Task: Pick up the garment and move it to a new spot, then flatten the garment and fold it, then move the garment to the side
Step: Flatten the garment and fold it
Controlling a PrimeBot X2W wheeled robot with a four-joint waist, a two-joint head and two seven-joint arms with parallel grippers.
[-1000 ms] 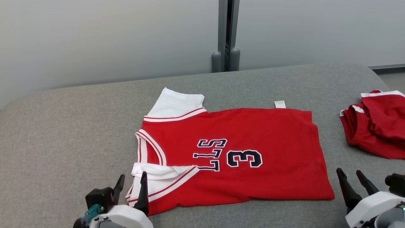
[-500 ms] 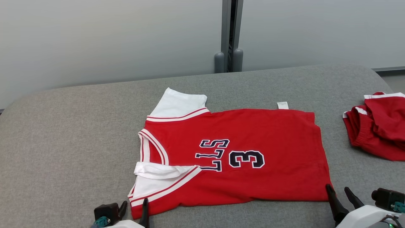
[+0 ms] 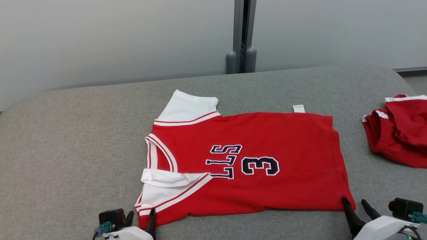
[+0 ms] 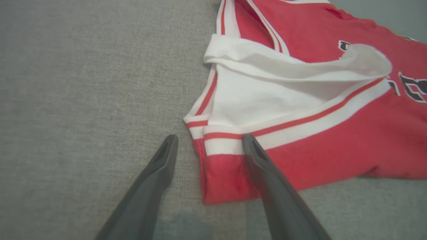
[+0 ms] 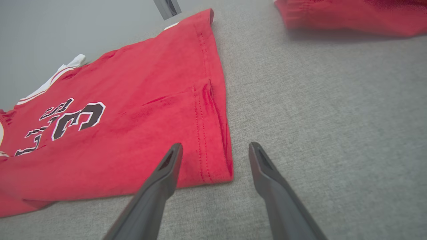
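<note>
Our left pincer [image 3: 141,215] hangs at the near edge of the grey padded table [image 3: 66,150] with its two dark fingers spread wide and holding nothing. One tip is over bare cloth, the other over the near left corner of the garment [image 3: 287,140]. We cannot tell whether either tip touches. The garment, a red jersey with white sleeves and a dark number 3, lies flat mid-table, collar to the left, hem to the right, its near sleeve folded over itself. Our right pincer [image 3: 353,200], likewise spread and empty, straddles the hem's near right corner. Farther right, well apart, a second red garment [image 3: 400,136] lies bunched.
</note>
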